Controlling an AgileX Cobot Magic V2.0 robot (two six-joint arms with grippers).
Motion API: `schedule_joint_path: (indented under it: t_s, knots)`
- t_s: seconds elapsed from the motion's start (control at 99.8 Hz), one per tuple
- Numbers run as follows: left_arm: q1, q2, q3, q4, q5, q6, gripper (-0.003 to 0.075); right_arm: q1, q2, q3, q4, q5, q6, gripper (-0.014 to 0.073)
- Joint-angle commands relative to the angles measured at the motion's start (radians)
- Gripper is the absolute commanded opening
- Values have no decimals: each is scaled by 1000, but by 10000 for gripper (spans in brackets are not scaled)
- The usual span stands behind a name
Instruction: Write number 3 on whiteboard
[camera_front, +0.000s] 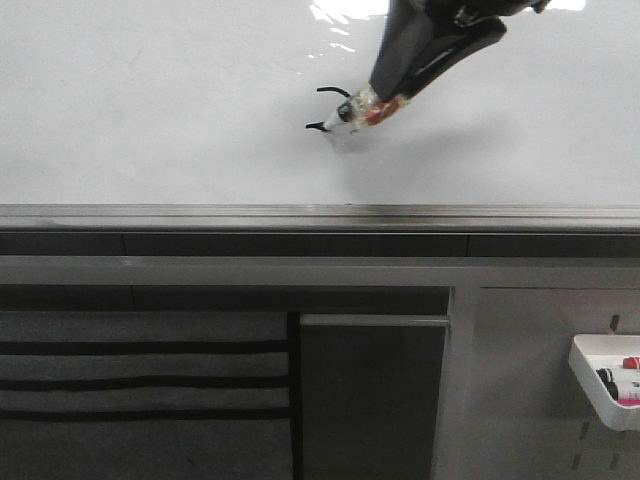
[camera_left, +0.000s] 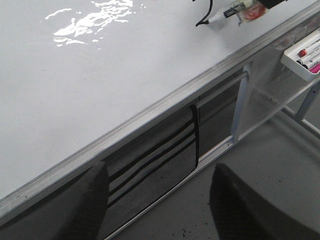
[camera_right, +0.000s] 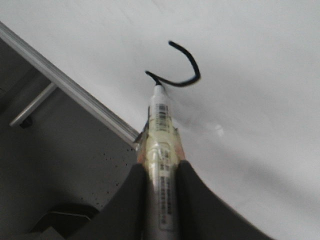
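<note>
Right hand (camera_right: 159, 185) clamped shut on marker (camera_right: 161, 135); left hand (camera_left: 160, 200) spread.

In the front view the marker (camera_front: 362, 108) and right gripper (camera_front: 400, 75) cover the middle of the number 3's upper curve, leaving only two stroke ends. The arm is cut off by the top edge. The tray (camera_front: 590, 372) of pens runs off the right edge.

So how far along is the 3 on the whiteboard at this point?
Roughly half done. The number 3 so far is a single upper curve on the whiteboard, like a hook. In hand: the right tool is shut on the marker, whose tip sits at the end of that stroke. Left: the lower curve. The left tool hangs open off the board, idle.
</note>
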Motion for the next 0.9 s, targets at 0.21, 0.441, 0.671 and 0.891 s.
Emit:
schedule_joint_path:
  t_s: [0.21,0.441,0.671,0.891]
  knots:
    - [5,-4,-26,-31,-65,-12,410,47,-22,28,-17,-101,6,14]
    - [5,-4,-26,-31,-65,-12,410,107,5,-50,-5,-151,6,14]
    - [5,-4,-26,-31,-65,-12,410,191,-220,88,-3,-124,-47,14]
    - [5,-4,-26,-31,-65,-12,410,272,-370,218,-3,-142,-162,14]
